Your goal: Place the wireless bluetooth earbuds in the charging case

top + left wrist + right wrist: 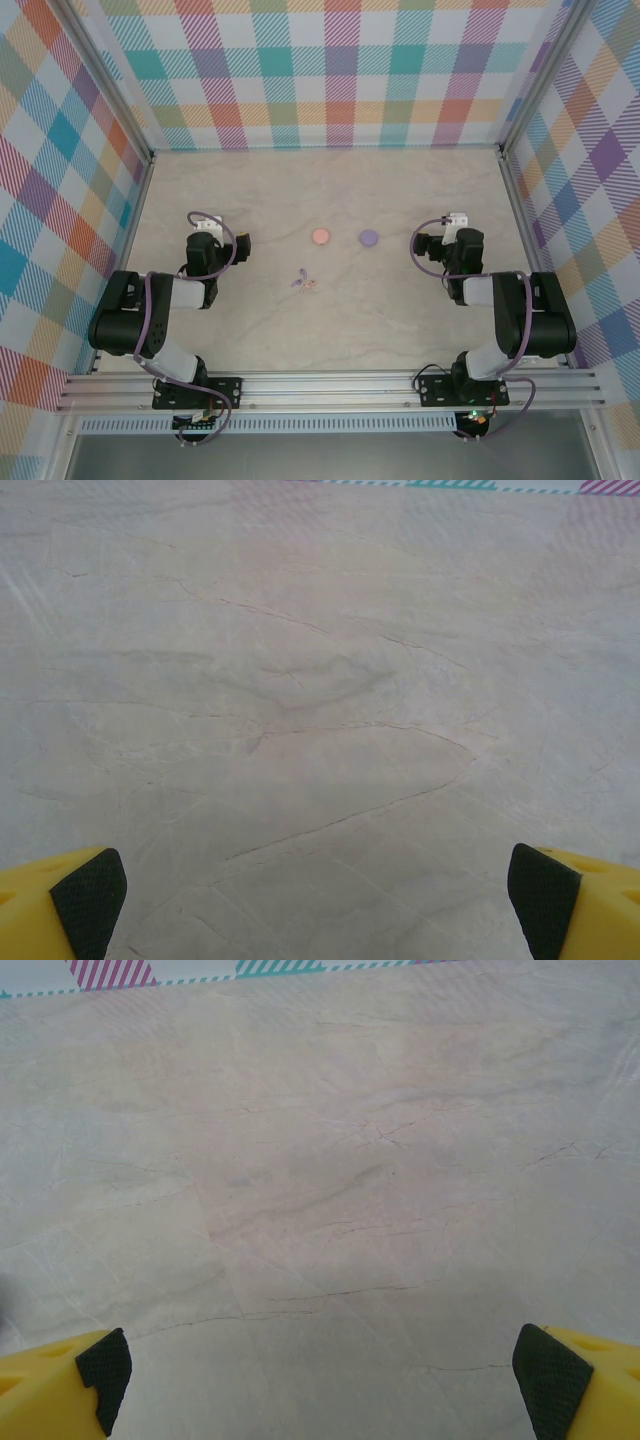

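Lilac and pink earbuds [305, 282] touching on desk [400, 190], centre, right of left hand [316, 890], left of right hand [326, 1368], apart from both, hands spread wide, empty, pink disc [320, 237] and purple disc [368, 238] just beyond, earbud orientation too small to resolve.

On the beige marble-patterned table [400, 330], the pink round plastic disc [320, 237] lies left of the purple round plastic disc [368, 238], near but apart, and in front of the former the lilac stemmed plastic earbud [298, 281] sits just left of the pink stemmed plastic earbud [311, 284].
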`<state>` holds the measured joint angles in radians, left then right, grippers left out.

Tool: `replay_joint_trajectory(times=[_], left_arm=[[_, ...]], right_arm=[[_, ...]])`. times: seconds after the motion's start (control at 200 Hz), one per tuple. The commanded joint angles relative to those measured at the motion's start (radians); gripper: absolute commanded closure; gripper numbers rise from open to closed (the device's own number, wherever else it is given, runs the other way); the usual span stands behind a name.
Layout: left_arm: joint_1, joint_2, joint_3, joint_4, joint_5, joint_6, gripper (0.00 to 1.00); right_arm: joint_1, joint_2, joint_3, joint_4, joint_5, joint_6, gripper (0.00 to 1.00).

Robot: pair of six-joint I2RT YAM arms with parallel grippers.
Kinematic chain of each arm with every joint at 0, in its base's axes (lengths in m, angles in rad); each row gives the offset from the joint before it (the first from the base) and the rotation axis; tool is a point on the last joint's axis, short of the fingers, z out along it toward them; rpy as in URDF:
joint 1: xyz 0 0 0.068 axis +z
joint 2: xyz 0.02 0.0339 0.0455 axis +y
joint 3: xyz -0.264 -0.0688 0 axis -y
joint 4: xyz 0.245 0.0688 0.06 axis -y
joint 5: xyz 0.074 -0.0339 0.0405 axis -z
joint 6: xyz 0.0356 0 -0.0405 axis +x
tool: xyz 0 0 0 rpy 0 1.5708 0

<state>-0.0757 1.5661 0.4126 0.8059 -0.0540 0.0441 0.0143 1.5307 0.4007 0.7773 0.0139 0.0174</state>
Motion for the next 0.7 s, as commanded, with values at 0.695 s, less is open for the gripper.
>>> replay_joint_trajectory(times=[0.695], left_arm=[[-0.021, -0.121, 0.476, -0.907, 0.277, -0.390, 0.00]], right_arm=[[0.081, 0.072, 0.716, -1.133, -0.365, 0.293, 0.00]])
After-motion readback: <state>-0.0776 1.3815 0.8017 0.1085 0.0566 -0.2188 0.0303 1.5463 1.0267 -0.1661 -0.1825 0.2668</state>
